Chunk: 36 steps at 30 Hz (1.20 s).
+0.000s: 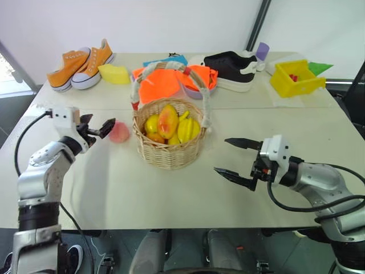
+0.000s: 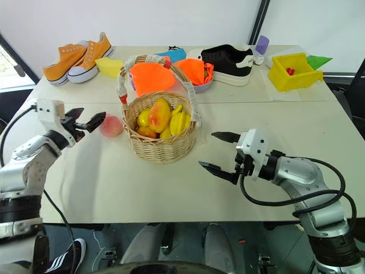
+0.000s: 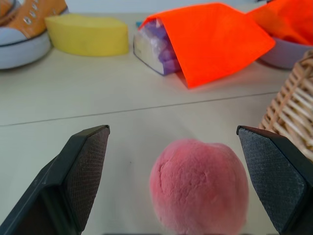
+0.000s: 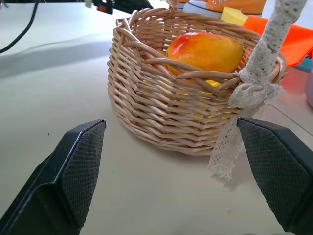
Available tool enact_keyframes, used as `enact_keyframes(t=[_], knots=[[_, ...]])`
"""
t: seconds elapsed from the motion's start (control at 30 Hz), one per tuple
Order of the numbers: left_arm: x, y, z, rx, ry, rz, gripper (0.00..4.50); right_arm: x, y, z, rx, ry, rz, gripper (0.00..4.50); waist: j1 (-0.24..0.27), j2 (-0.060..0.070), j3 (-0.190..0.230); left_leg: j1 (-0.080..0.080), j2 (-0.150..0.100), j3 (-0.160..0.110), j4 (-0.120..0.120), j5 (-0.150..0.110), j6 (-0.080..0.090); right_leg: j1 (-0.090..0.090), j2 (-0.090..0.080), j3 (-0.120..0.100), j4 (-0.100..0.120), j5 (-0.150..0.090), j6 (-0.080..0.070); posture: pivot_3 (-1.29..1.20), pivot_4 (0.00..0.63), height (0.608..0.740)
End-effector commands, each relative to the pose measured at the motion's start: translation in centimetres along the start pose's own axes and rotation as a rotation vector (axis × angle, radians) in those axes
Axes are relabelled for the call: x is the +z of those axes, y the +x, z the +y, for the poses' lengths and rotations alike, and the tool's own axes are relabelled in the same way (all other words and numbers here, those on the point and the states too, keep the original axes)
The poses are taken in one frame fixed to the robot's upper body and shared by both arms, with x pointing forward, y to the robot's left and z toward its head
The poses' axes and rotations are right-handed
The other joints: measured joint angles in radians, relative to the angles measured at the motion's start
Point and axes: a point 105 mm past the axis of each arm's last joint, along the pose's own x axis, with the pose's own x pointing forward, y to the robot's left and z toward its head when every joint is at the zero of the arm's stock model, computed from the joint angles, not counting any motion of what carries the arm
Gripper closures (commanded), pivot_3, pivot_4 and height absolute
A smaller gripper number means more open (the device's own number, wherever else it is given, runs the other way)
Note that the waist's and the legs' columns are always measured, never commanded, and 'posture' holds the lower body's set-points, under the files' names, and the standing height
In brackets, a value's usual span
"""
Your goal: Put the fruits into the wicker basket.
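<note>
Beside the round tan woven wicker basket (image 1: 169,137), on its left, the small round fuzzy pink peach (image 1: 119,132) rests on the pale counter (image 1: 171,194), lying just beyond the spread fingers of the left hand (image 1: 98,129), which points level at it, apparently lined up for a sideways pinch. Already inside the basket, the elongated yellow-to-red mango (image 1: 167,120) lies on top of yellow fruits. On the basket's other side, the right hand (image 1: 235,157) hovers with fingers wide apart, holding nothing, likely waiting clear of the handle.
</note>
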Motion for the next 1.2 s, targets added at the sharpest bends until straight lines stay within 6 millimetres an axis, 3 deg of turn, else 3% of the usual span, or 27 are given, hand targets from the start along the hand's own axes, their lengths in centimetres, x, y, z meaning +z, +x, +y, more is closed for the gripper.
enact_keyframes(t=[0.03,0.13,0.33,0.5,0.63,0.73,0.93,1.0,1.1,1.2], knots=[[-0.8,1.0,-0.8,-0.036,0.008,0.067,0.05,1.4,0.1,0.1,-0.005,-0.052,-0.038,0.00,-0.001,0.000,0.000,0.000,0.000,0.000,0.000,0.000,0.000,0.000,0.000,0.000,0.000,0.000,0.000,0.00,0.150,0.740],[-2.1,1.3,-1.2,-0.052,0.012,0.126,0.05,1.6,0.1,0.2,-0.014,-0.056,-0.041,0.00,-0.002,0.000,0.000,0.000,0.000,0.000,0.000,0.000,0.000,0.000,0.000,0.000,0.000,0.000,0.001,0.00,0.150,0.740],[-2.6,1.8,-0.5,-0.002,0.016,0.141,0.05,2.1,0.3,0.2,-0.026,-0.056,-0.048,0.00,0.000,0.000,0.000,0.000,0.000,0.000,0.000,0.000,0.000,0.000,0.000,0.000,0.001,0.000,0.001,0.00,0.150,0.740],[-2.4,1.8,-1.1,-0.023,0.021,0.120,1.34,2.1,0.2,-0.3,-0.034,-0.060,-0.042,0.00,0.000,0.000,0.000,0.000,0.000,0.000,0.000,0.000,0.000,0.000,0.000,0.000,0.001,0.000,0.001,0.00,0.150,0.740],[-1.6,1.1,-0.2,0.021,0.038,0.080,1.34,1.9,0.3,-0.4,-0.032,-0.062,-0.039,0.00,0.000,0.000,0.000,0.000,0.000,0.000,0.000,0.000,0.000,0.000,-0.001,0.000,0.001,0.000,0.001,0.00,0.150,0.740],[-0.2,-1.4,-0.5,-0.047,0.018,0.033,1.34,1.9,0.2,-0.5,-0.033,-0.065,-0.041,0.00,-0.007,0.000,0.000,0.000,0.000,0.000,0.000,0.000,0.000,-0.001,-0.001,0.001,0.001,0.000,0.001,0.00,0.150,0.740],[3.8,-7.9,-4.4,-0.401,-0.007,-0.089,1.34,1.6,0.1,-0.7,-0.040,-0.058,-0.051,0.00,-0.012,0.000,0.000,0.000,0.001,0.000,-0.001,-0.001,-0.001,-0.001,-0.001,0.001,0.001,-0.002,-0.003,0.00,0.150,0.740],[4.9,-9.0,-6.0,-0.506,-0.053,-0.112,1.34,1.5,0.2,-0.7,-0.033,-0.051,-0.054,0.00,-0.006,0.000,0.000,0.000,0.001,0.000,-0.001,-0.001,-0.002,-0.001,-0.001,0.001,0.000,-0.002,-0.003,0.00,0.150,0.740],[7.2,-8.1,-8.6,-0.566,-0.066,-0.204,1.34,1.4,0.4,-0.8,-0.024,-0.052,-0.058,0.00,0.006,0.001,0.000,0.000,0.001,0.000,0.000,-0.001,-0.001,-0.002,-0.002,0.000,-0.001,-0.002,-0.004,0.00,0.150,0.740],[7.9,-5.6,-12.0,-0.592,-0.042,-0.244,1.34,1.4,0.5,-0.9,-0.021,-0.056,-0.059,0.00,0.008,0.001,0.000,0.000,0.000,0.000,0.003,-0.002,-0.001,0.000,-0.001,0.000,-0.001,-0.002,-0.003,0.00,0.150,0.740]])
